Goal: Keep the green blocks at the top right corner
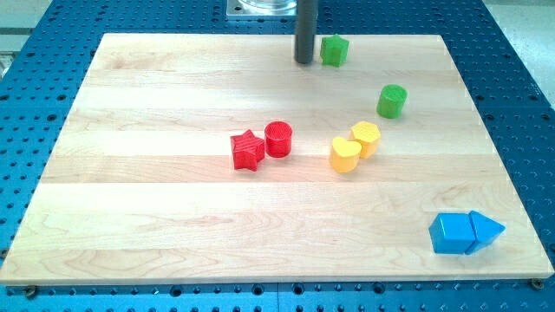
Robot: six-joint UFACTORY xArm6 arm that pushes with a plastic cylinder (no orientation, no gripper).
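Note:
A green block (334, 49) of angular shape sits near the view's top edge, right of centre. A green cylinder (392, 100) stands lower and further right. My tip (303, 61) rests on the board just left of the angular green block, a small gap between them. The rod rises straight up out of the view's top.
A red star (247, 150) and a red cylinder (278, 139) touch at the board's middle. A yellow heart (345, 155) and a yellow hexagonal block touch right of them. Two blue blocks (465, 232) sit together at the bottom right. The wooden board (130, 217) lies on a blue perforated table.

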